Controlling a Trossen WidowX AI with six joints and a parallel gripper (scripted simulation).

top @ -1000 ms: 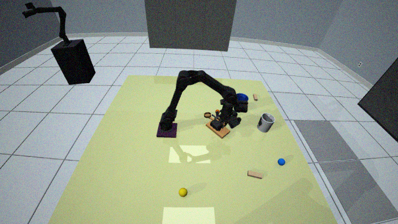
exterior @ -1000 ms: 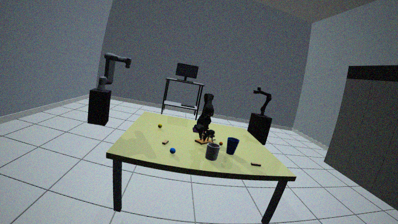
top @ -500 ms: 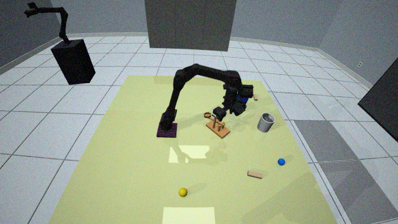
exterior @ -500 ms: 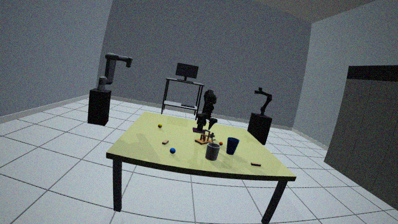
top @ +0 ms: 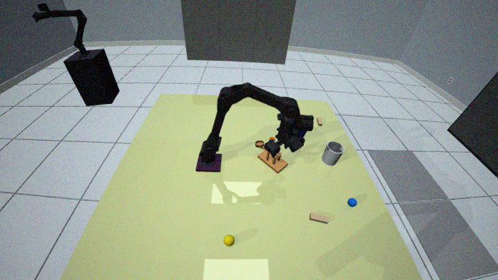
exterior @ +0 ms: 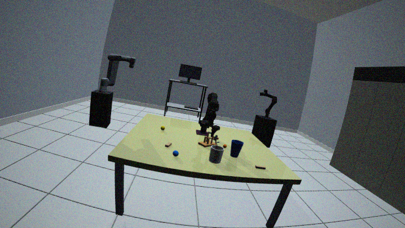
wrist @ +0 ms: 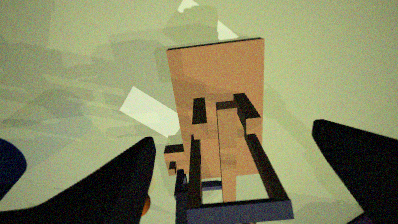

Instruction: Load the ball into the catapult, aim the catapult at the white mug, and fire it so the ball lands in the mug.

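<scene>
The wooden catapult [top: 281,166] [exterior: 204,144] [wrist: 215,70] stands on the table, with its cup [top: 259,143] toward the arm's base side. I see no ball in that cup. My gripper [top: 282,146] [wrist: 232,135] is open and empty above the catapult, its fingers on either side of the catapult's uprights in the wrist view. An orange ball [top: 272,138] [exterior: 224,145] [wrist: 147,204] lies on the table beside the catapult, partly hidden by a finger in the wrist view. The white mug [top: 331,154] [exterior: 216,155] looks greyish and stands upright, beyond the catapult from the arm's base.
A dark blue cup [top: 302,133] [exterior: 236,148] [wrist: 10,162] stands near the mug, partly behind my arm in the top view. A blue ball [top: 351,202] [exterior: 175,153], a yellow ball [top: 228,240] [exterior: 162,128] and two small blocks [top: 318,218] [exterior: 260,167] lie farther out.
</scene>
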